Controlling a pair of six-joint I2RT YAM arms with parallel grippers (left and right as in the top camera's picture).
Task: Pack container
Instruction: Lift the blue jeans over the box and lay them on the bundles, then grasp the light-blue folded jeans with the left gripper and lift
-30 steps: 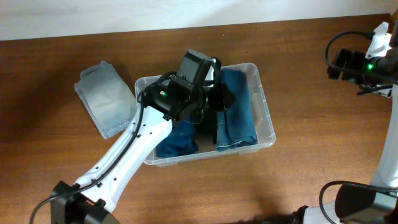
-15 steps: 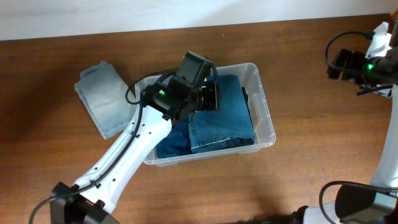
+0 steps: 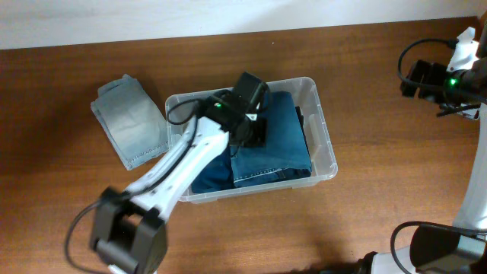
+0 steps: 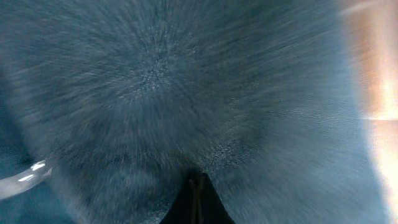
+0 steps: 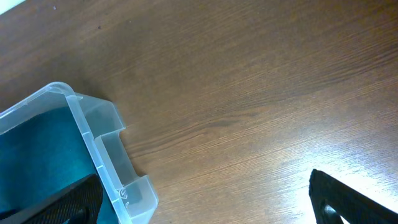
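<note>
As we read the overhead view from its left edge, we first meet a folded grey cloth [image 3: 131, 131] lying flat on the wooden table [image 3: 380, 221], just beside the container [image 3: 326, 129] but outside it. From the lower left, the white left arm [image 3: 171, 171] reaches up and across the tub's left side. The container sits around the middle of the table. It holds folded jeans [image 3: 285, 144] that fill its right part, with a brighter blue garment [image 3: 213, 175] beside them at the lower left corner. The left gripper [image 3: 255, 131] is down on the jeans near the tub's centre. Its own wrist view gives us mostly blurred denim, with a pale strip at the right edge. At the bottom edge the dark fingertips [image 4: 210, 213] are drawn together with a thin seam between them, and we cannot tell whether any fabric is pinched there. Far to the right, well apart from the tub, the right arm [image 3: 449, 76] stands at the table's edge. Its wrist view shows the right gripper [image 5: 202, 186] spread wide over bare wood, with the tub's clear corner off to its left.
</note>
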